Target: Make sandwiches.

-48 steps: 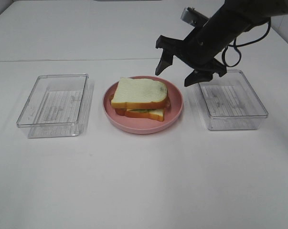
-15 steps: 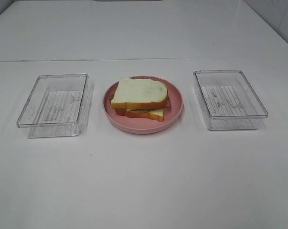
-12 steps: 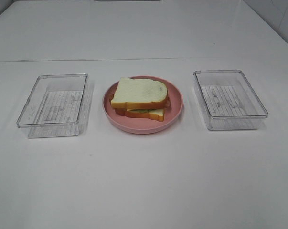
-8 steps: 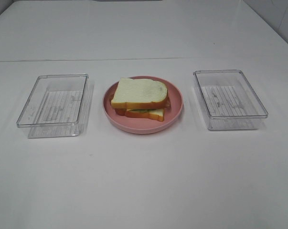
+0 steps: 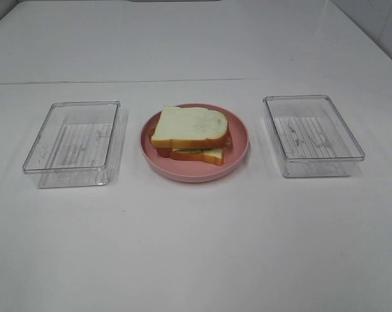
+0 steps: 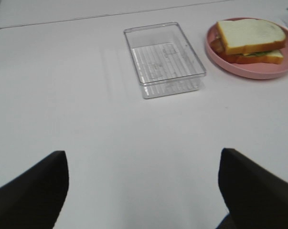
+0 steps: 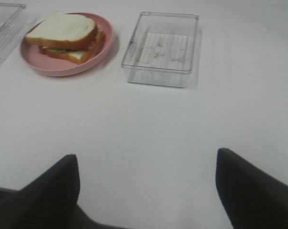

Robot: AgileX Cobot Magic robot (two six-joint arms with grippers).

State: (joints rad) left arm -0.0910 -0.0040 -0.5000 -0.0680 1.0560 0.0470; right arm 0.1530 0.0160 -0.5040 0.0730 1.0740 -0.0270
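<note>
A white table [image 5: 196,247] carries three things set in a row. In the middle sits a round pink plate [image 5: 238,156], which bears a sandwich [image 5: 189,133]. A clear plastic tray [image 5: 72,140] stands just beside the plate on the left, and a second clear tray [image 5: 313,133] stands near it on the right. Both trays rest flat on the tabletop, apart from the plate.

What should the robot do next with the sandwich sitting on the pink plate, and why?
Probably nothing more than stay clear. The sandwich looks fully stacked on the pink plate, both clear trays hold nothing, and the left hand and right hand are open and far from it.
</note>
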